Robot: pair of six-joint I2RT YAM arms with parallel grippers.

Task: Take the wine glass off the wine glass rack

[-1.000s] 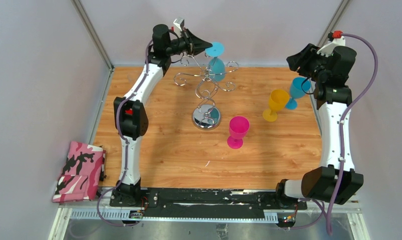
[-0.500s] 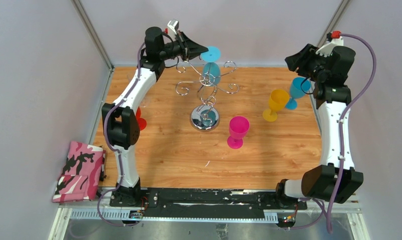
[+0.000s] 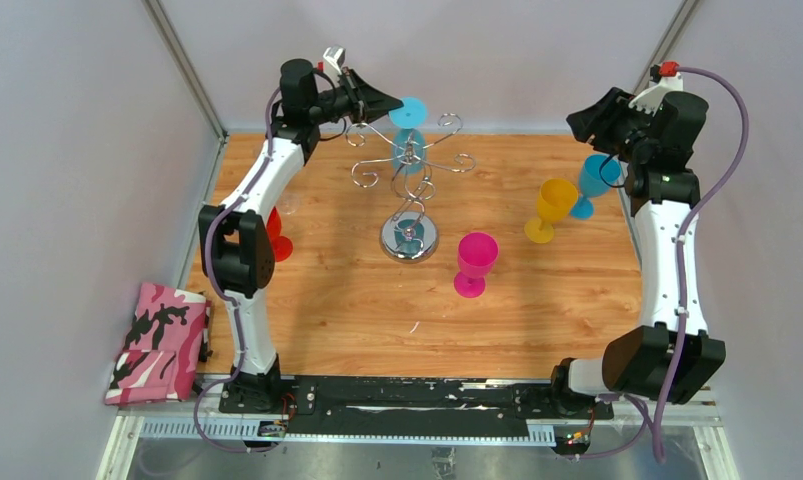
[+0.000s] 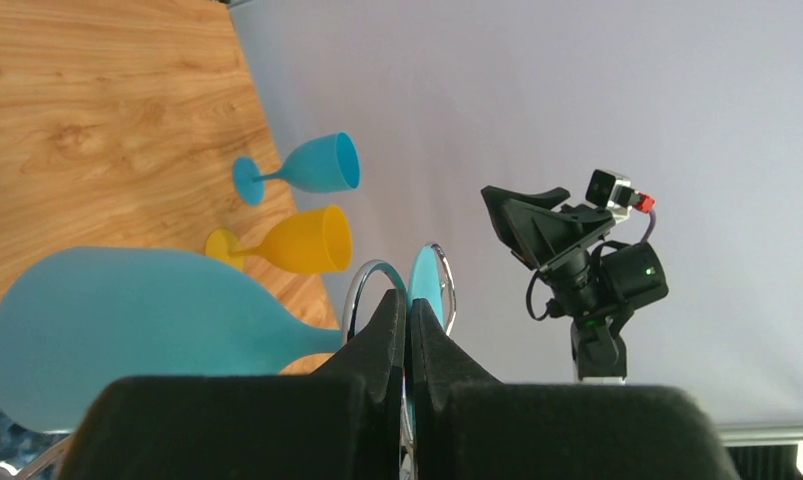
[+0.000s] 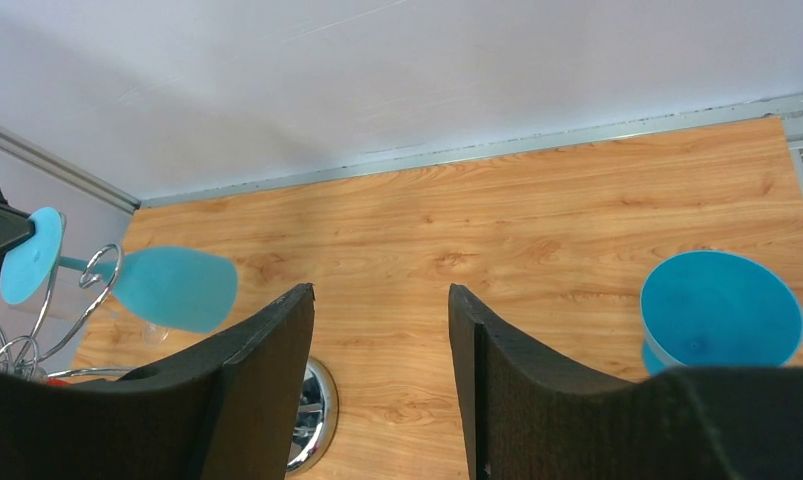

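The left gripper (image 4: 408, 305) has its two fingers pressed nearly together, with only a thin slit between them, at the rim of the teal wine glass's round foot. The stem itself is hidden behind the fingers, and the grip seems closed on the foot's rim, but the contact cannot be seen. The round foot of the glass is at the fingertips. In the right wrist view the stem passes through a curled arm at the top of the wine glass rack (image 3: 422, 241), so the glass is not off the rack yet.

Compared with one second ago, the left gripper and the glass have moved to the left, while the rack's base stands almost in the same place on the table (image 3: 357, 300). A red glass (image 3: 277, 240) now shows behind the left arm. The right gripper (image 5: 380, 292) is partly open above the blue glass (image 5: 722, 310), almost where it was before.
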